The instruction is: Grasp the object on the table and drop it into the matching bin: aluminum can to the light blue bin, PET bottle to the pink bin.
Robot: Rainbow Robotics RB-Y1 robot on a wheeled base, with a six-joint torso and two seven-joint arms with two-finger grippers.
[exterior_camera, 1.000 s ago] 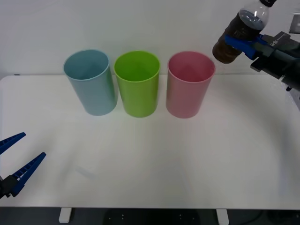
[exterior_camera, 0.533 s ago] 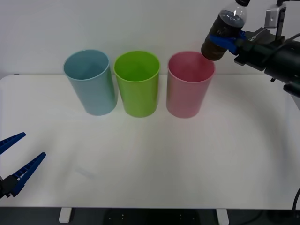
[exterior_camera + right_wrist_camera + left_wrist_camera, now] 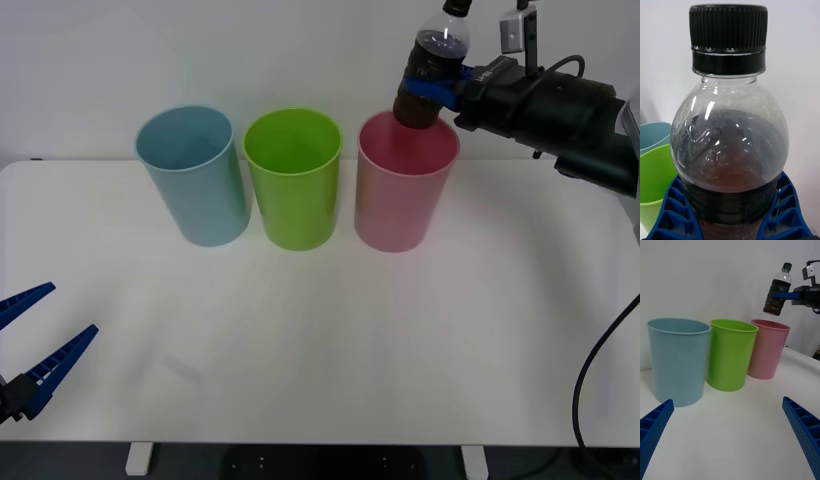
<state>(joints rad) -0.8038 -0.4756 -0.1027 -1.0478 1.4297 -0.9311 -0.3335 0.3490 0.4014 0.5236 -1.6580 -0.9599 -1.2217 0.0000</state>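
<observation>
Now that the right tool (image 3: 437, 88), clenched on the PET bottle (image 3: 428, 72), has carried it leftward until its base hangs over the pink bin's (image 3: 402, 205) far rim, release looks close, while the left tool (image 3: 30, 343) waits spread at the bench (image 3: 320, 340) edge.

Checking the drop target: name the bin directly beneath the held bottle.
The pink bin, rightmost of three; the PET bottle in the right gripper hangs over its rim.

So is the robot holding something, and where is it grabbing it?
Yes. The right gripper holds the small clear plastic bottle of dark brown liquid around its middle, at the dark label. The left gripper is open, holding nothing.
</observation>
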